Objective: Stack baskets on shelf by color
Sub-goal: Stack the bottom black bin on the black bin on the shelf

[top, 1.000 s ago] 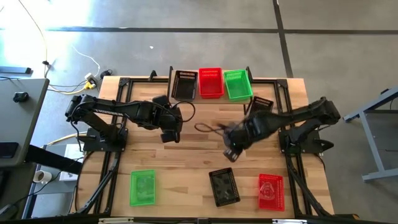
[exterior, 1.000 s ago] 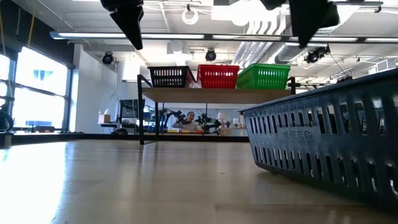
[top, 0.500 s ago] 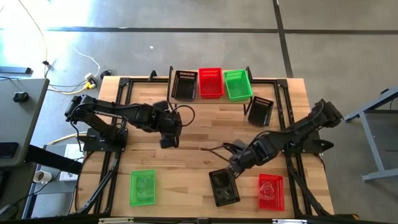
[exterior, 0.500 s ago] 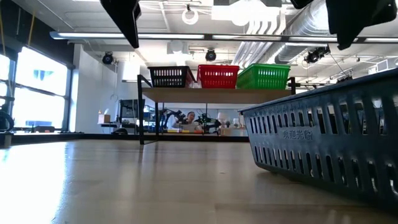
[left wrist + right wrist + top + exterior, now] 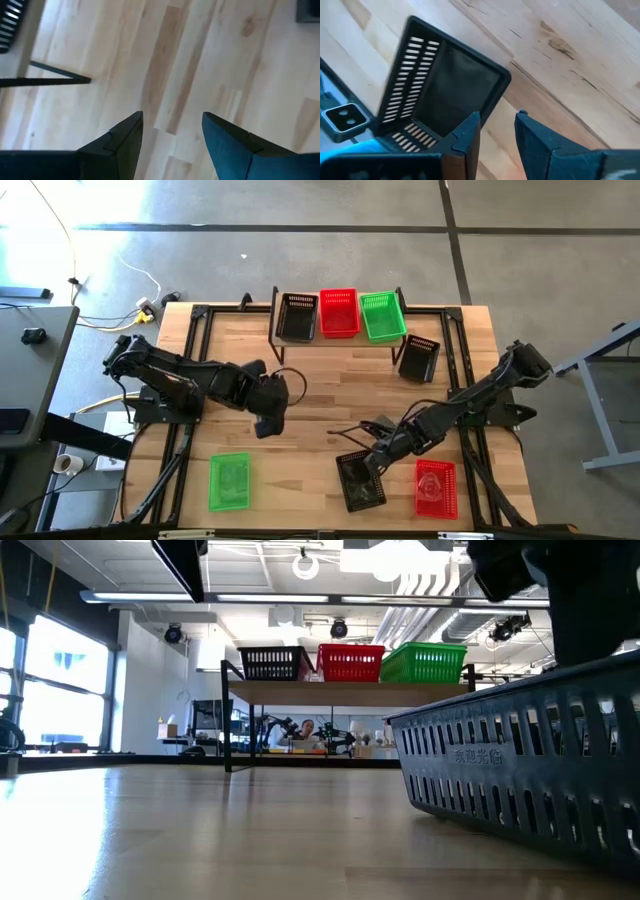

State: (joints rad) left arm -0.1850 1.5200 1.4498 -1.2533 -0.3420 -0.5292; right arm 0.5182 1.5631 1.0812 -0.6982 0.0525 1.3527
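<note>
High view shows me my right gripper (image 5: pixel 372 457) low over the black basket (image 5: pixel 360 480) near the tabletop's (image 5: pixel 320 395) front, jaws a little apart, holding nothing. My left gripper (image 5: pixel 264 423) hangs over bare wood, jaws partly apart. Three baskets sit on the shelf (image 5: pixel 340 337): black, red, green.

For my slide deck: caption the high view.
Right gripper descends on a black basket near the table's front edge; three baskets sit on the shelf.

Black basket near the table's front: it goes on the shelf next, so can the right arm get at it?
Probably yes: the right claw, open, hovers at the black basket's edge, nothing between.
</note>
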